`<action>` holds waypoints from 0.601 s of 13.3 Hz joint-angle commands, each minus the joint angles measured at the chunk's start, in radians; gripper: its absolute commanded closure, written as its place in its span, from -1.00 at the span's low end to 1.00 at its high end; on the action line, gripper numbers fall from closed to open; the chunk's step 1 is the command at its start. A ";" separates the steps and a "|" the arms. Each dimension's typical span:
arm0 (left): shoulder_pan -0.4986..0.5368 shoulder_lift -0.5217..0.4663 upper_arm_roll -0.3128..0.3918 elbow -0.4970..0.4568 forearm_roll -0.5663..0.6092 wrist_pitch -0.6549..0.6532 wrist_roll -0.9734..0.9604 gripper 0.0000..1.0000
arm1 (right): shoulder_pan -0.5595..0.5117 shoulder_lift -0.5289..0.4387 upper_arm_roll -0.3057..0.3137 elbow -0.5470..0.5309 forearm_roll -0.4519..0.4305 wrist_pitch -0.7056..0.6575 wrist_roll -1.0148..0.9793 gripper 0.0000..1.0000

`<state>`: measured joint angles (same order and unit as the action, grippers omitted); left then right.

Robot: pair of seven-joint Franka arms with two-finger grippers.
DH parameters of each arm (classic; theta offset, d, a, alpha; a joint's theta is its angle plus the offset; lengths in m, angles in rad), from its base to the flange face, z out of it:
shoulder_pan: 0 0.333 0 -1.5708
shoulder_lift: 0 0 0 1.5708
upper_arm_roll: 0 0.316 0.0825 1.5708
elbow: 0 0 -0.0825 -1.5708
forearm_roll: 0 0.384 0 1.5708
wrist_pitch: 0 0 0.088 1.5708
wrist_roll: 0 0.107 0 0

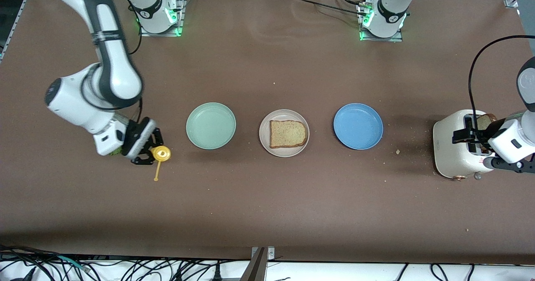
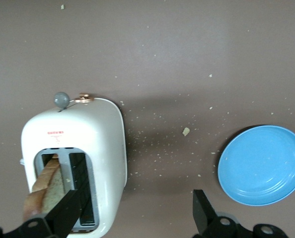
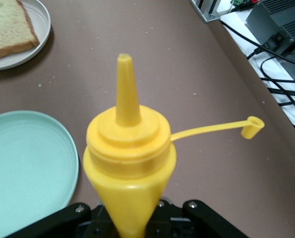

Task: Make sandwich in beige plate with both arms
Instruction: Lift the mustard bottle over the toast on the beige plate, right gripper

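The beige plate (image 1: 264,142) lies mid-table between two other plates and holds one brown toast slice (image 1: 287,133). A second toast slice (image 1: 485,121) stands in the slot of a white toaster (image 1: 447,155) at the left arm's end. My left gripper (image 1: 471,135) is open over the toaster; in the left wrist view one finger (image 2: 64,216) is over the slot beside the toast (image 2: 44,191), the other (image 2: 203,212) over bare table. My right gripper (image 1: 151,150) is shut on a yellow squeeze bottle (image 1: 161,153), uncapped, beside the mint green plate. The lettuce is not clearly visible.
The mint green plate (image 1: 211,126) lies toward the right arm's end and the blue plate (image 1: 358,126) toward the left arm's end; both hold nothing. The bottle's cap dangles on a strap (image 3: 253,126). A bit of green (image 1: 113,151) shows under the right wrist. Crumbs lie near the toaster.
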<state>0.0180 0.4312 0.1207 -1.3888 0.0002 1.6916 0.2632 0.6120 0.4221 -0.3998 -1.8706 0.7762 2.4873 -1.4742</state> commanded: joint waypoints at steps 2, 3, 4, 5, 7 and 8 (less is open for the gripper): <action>0.007 -0.028 0.010 0.001 0.032 -0.030 0.047 -0.99 | 0.149 0.001 -0.016 0.004 -0.321 0.076 0.382 1.00; 0.016 -0.029 0.008 0.001 0.032 -0.030 0.047 -0.99 | 0.169 0.003 -0.013 0.020 -0.456 0.073 0.508 1.00; 0.022 -0.037 0.008 0.001 0.032 -0.033 0.048 -0.99 | 0.184 0.006 -0.010 0.037 -0.589 0.064 0.629 1.00; 0.026 -0.045 0.008 0.001 0.032 -0.041 0.047 -0.99 | 0.208 0.015 -0.010 0.060 -0.685 0.035 0.729 1.00; 0.034 -0.048 0.008 -0.001 0.032 -0.052 0.047 -0.99 | 0.250 0.070 -0.010 0.175 -0.799 -0.098 0.840 1.00; 0.036 -0.048 0.008 -0.006 0.032 -0.053 0.047 -1.00 | 0.274 0.122 -0.011 0.270 -0.848 -0.210 0.900 1.00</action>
<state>0.0449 0.3996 0.1340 -1.3888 0.0002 1.6610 0.2895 0.8484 0.4481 -0.3961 -1.7760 0.0076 2.4290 -0.6713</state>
